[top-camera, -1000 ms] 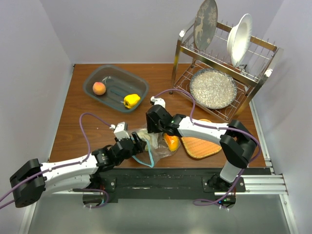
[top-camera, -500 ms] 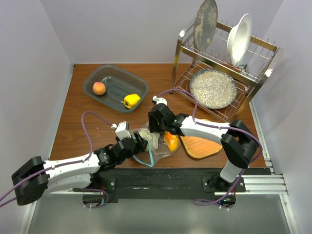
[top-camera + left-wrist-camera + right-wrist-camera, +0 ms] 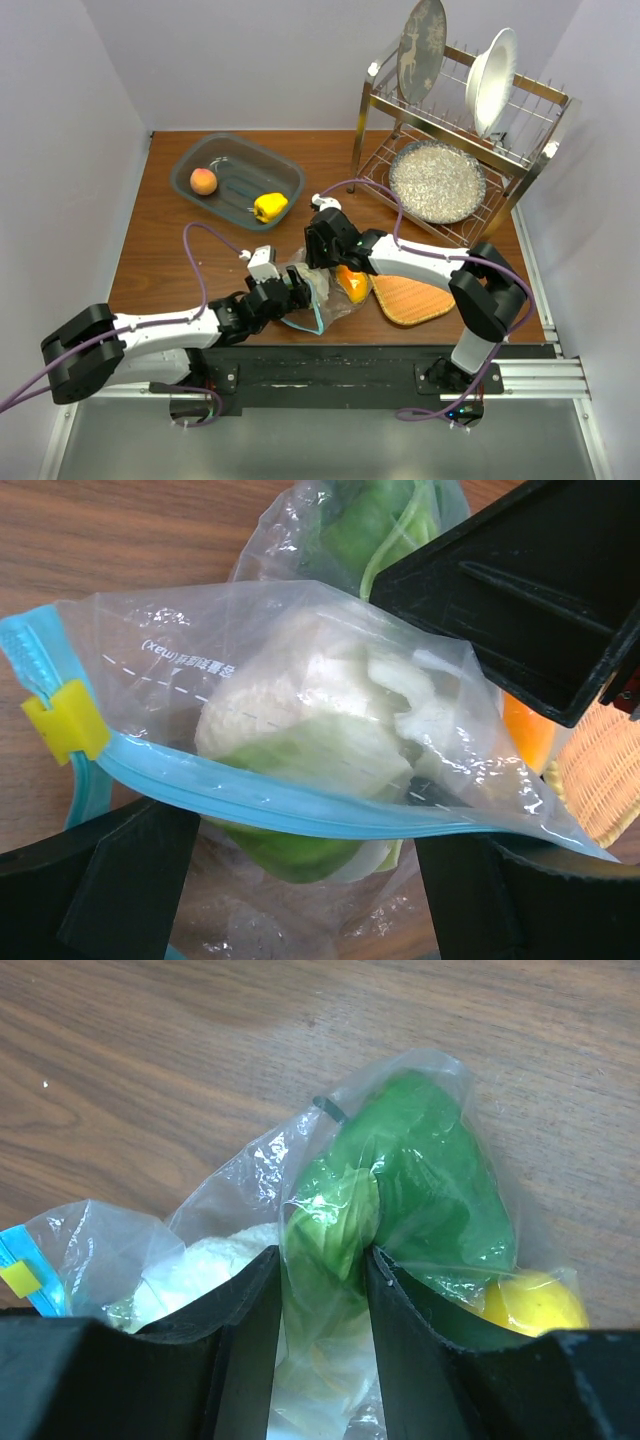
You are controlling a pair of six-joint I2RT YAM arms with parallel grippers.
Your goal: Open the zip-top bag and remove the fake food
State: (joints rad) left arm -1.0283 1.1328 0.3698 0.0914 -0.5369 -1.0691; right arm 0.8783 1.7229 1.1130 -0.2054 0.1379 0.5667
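Top external view: zip-top bag lies on the wood-grain counter at lower centre of frame, just left of the round woven mat.
- Left arm lies low along the bottom edge, reaching right. Left pincer is at the bag's left side.
- Right arm comes in from the lower right, elbow raised, wrist angled down-left. Right pincer is on the bag's upper edge.
- Only this view shows the grey tub at upper left, holding the peach and yellow bell pepper, well apart from the bag. Same for the dish rack at upper right.

Left wrist view gives the contents.
- White cauliflower with green leaves sits under crinkly clear film.
- Teal zip strip runs across the lower frame, with the yellow slider tab at far left.
- Left pincer is spread wide, fingers in the lower corners. The zip edge lies between them, not clamped.
- Orange piece is at the right edge, beside the mat's weave.

Right wrist view covers the bag's other end.
- Glossy green piece sits inside the film at upper centre.
- Right pincer is narrow. A fold of film with green leaf is squeezed between its fingers, plastic touching both.
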